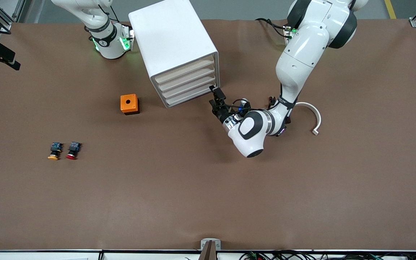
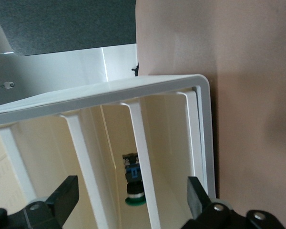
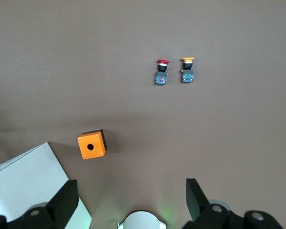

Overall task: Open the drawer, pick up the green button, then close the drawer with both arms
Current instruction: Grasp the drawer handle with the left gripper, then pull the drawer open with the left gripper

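The white cabinet (image 1: 173, 47) stands near the robots' edge of the table, and its four open-fronted drawers (image 1: 188, 85) look shut. My left gripper (image 1: 216, 98) is open, right at the cabinet's front corner, level with the lower drawers. In the left wrist view the gripper (image 2: 131, 195) faces the drawer fronts (image 2: 167, 143). The green-capped button (image 2: 133, 183) shows inside the cabinet, partly hidden by a white rail; I cannot tell which drawer holds it. My right gripper (image 3: 132, 195) is open and empty, high over the table near its own base, and is at the left edge of the front view.
An orange box (image 1: 129, 104) with a round hole sits beside the cabinet, toward the right arm's end. A yellow-capped button (image 1: 54, 151) and a red-capped button (image 1: 73, 150) lie nearer the front camera. A white curved piece (image 1: 312, 115) lies by the left arm.
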{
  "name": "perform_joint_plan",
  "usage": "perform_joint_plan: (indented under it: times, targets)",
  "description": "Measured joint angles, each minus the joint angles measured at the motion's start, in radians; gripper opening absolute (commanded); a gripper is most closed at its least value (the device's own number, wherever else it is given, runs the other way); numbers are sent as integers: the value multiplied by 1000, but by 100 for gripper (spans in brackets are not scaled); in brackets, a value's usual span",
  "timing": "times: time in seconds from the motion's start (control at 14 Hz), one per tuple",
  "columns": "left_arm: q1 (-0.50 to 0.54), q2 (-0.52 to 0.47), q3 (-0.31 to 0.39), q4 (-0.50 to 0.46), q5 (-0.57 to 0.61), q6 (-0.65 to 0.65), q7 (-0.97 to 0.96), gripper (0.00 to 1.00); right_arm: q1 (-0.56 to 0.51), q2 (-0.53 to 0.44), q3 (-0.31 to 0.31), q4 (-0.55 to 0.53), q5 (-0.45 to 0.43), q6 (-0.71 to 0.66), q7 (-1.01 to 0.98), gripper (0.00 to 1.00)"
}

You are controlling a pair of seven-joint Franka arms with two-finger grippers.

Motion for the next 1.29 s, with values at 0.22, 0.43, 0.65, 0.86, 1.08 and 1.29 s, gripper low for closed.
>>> perform_joint_plan:
  times: [0.22,0.43,0.65,0.86,1.08,1.29]
  targets:
    - [-23,8,0,0,0,-2,-4,65,1,0,1,0,0,0,0,100]
    - [-43,9,0,-1,0,-5,-5,60,2,0,10,0,0,0,0,100]
    - [-67,12,0,-12,-1,-9,-5,60,2,0,13,0,0,3,0,100]
    - [-87,18,-1,-38,-1,-16,-5,57,2,0,14,0,0,5,0,100]
    - [-107,22,-1,-58,-1,-33,-5,34,2,0,14,0,0,6,0,100]
    - [-120,23,-1,-59,-1,-52,-6,11,2,0,14,0,0,6,0,100]
